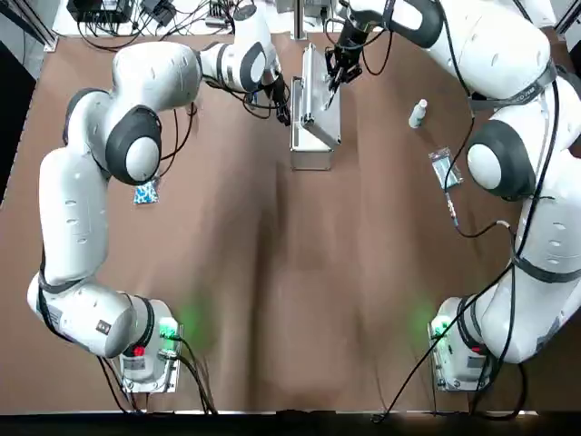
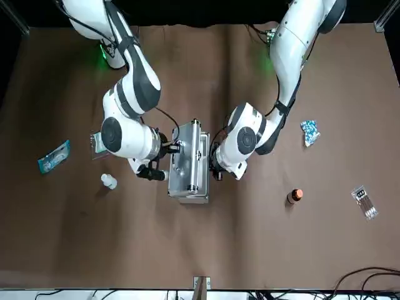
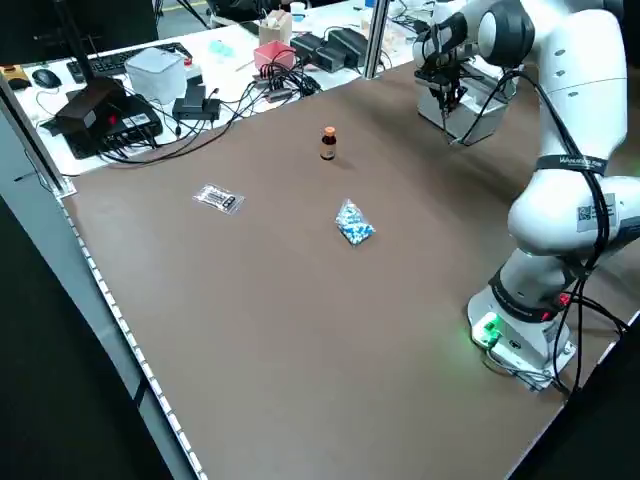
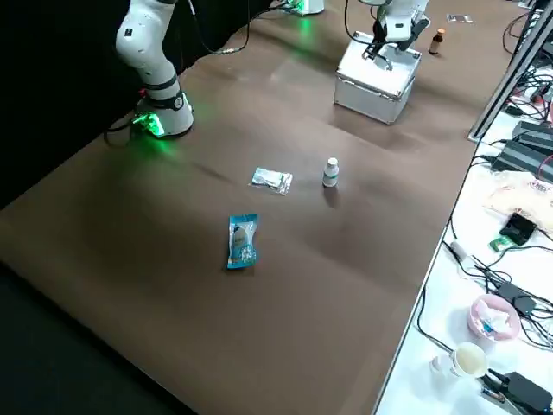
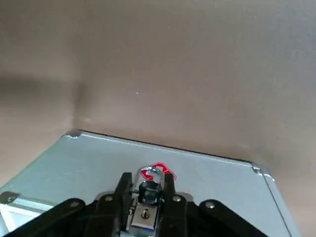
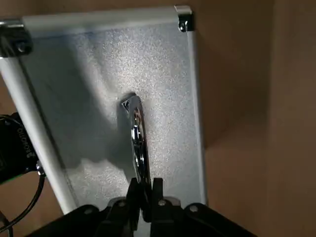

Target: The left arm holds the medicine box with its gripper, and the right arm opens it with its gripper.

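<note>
The medicine box [image 1: 315, 127] is a silver metal case lying at the far middle of the table, lid partly raised. My left gripper [image 1: 283, 107] is at its left side; in the left wrist view this gripper [image 5: 147, 186] is shut on a small metal latch [image 5: 144, 217] on the box wall [image 5: 89, 165]. My right gripper [image 1: 334, 77] comes in from the box's right. In the right wrist view it [image 6: 143, 186] is shut on the near end of a chrome handle [image 6: 134, 128] on the box face [image 6: 98, 89].
To the right lie a white bottle [image 1: 418, 113] and a clear packet [image 1: 442, 169]; a blue packet [image 1: 145, 192] lies to the left. An amber bottle [image 2: 294, 196] and a small sachet [image 2: 364, 202] sit farther left. Cables and equipment [image 3: 190, 95] line the far table edge.
</note>
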